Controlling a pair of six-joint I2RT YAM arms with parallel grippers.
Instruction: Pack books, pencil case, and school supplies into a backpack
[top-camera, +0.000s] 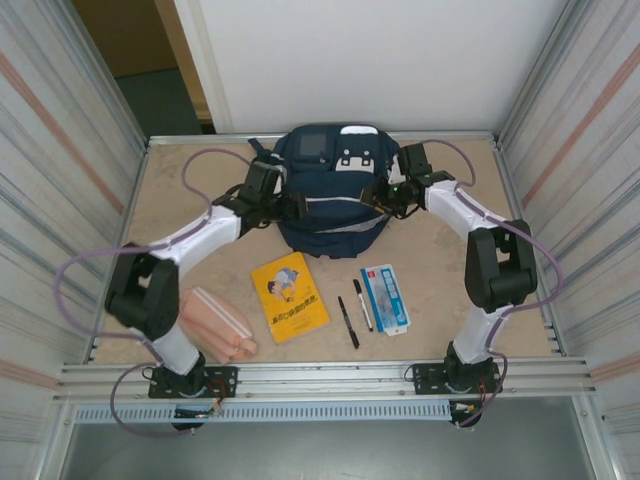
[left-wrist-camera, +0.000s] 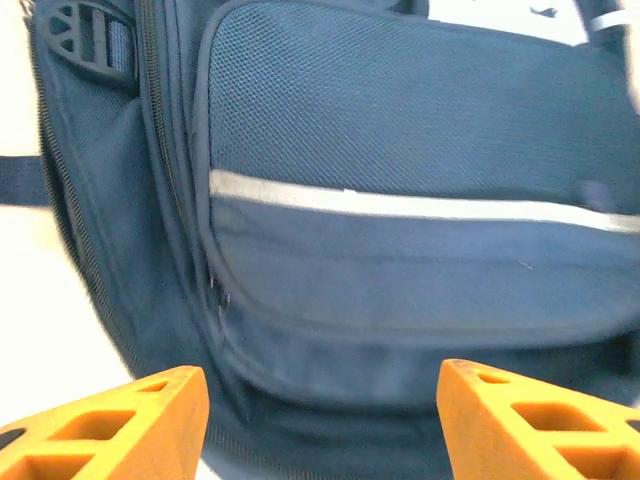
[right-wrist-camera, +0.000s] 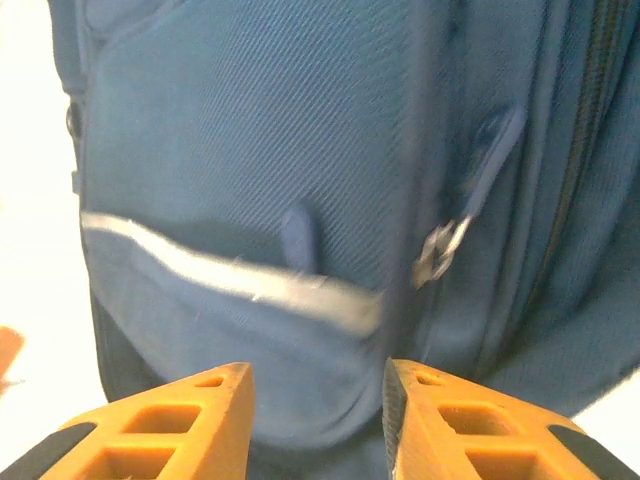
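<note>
The navy backpack (top-camera: 330, 195) lies at the back middle of the table, and its front pocket with a pale stripe shows close up (left-wrist-camera: 400, 130) (right-wrist-camera: 230, 150). My left gripper (top-camera: 290, 205) (left-wrist-camera: 322, 400) is at its left side, jaws wide apart with nothing between them. At its right side my right gripper (top-camera: 378, 197) (right-wrist-camera: 318, 400) stands open with a narrower gap, just short of the fabric, near a metal zipper pull (right-wrist-camera: 440, 245). The yellow book (top-camera: 289, 296), pink pencil case (top-camera: 215, 322), a black pen, a white pen and the blue-white box (top-camera: 385, 298) lie on the table in front.
Corrugated metal walls close in the table (top-camera: 440, 250) on the left and right, and a white wall stands behind. Purple cables loop from both arms. The supplies lie in a row between the two arm bases, close to the near edge.
</note>
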